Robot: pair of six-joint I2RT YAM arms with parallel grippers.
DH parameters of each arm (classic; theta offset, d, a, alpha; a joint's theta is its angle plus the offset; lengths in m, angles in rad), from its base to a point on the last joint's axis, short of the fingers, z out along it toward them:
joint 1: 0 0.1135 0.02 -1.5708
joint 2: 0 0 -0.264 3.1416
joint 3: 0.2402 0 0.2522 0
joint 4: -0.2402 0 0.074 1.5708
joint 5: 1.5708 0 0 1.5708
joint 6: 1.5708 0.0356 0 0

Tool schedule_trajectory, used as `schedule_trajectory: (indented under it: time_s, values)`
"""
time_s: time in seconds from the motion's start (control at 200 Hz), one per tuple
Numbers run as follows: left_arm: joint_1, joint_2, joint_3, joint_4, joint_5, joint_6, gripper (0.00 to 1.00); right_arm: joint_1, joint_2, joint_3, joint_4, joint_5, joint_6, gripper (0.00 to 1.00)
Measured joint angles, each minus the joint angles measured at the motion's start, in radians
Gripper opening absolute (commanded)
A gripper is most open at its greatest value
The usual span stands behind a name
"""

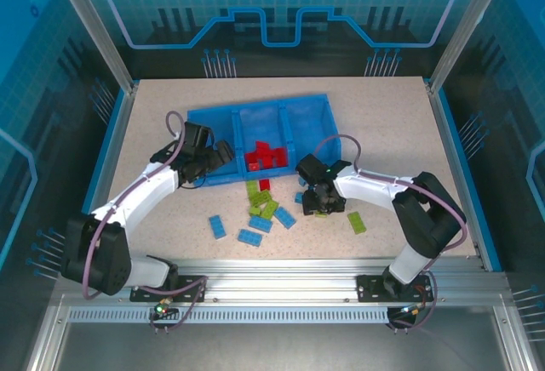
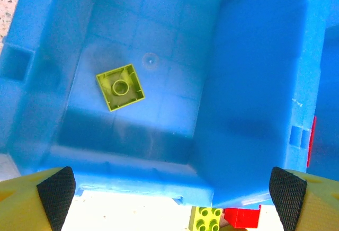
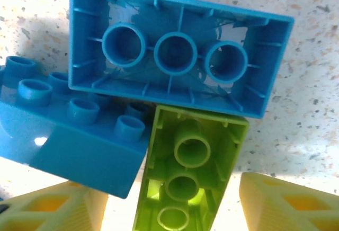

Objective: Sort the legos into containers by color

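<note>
Left gripper [image 1: 215, 155] hangs over the left compartment of the blue tray [image 1: 255, 101], fingers spread wide with nothing between them. A lone green brick [image 2: 120, 87] lies on that compartment's floor (hollow side up). The red bricks [image 1: 266, 156] sit in the middle compartment.

Right gripper [image 1: 319, 202] is down at the table [image 1: 409, 133] among the loose bricks [image 1: 260, 218], green and blue mixed. On its wrist camera the fingers [image 3: 286, 204] stand either side of an upturned green brick [image 3: 185, 172], which butts against a flipped blue brick [image 3: 180, 56] and a studs-up blue brick [image 3: 69, 135]. Honestly can't tell if it's pinched or just straddled.
</note>
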Motion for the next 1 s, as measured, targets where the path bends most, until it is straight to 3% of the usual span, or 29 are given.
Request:
schedule_trajectory:
  time_s: [0.15,0.245,0.545,0.68,0.85,1.0]
  values:
    - [0.0,-0.006,-0.006,0.0,0.0,0.0,0.99,0.0,0.018,-0.001,0.013,-0.009,0.005,0.39]
    - [0.0,-0.012,-0.01,0.0,0.0,0.0,0.99,0.0,0.016,-0.001,0.011,-0.008,0.012,0.31]
    - [0.0,-0.016,-0.019,-0.001,-0.001,0.0,0.99,0.06,-0.081,0.012,-0.084,0.015,0.024,0.28]
    - [0.0,-0.016,-0.025,-0.01,-0.015,0.0,0.99,0.072,-0.132,0.086,-0.087,-0.032,-0.011,0.28]
    - [0.0,-0.055,-0.051,-0.026,-0.052,-0.01,0.99,0.074,-0.114,0.292,-0.013,-0.179,-0.092,0.29]
    - [0.0,-0.134,-0.103,-0.035,-0.085,-0.054,0.99,0.084,0.05,0.573,0.063,-0.305,-0.146,0.29]
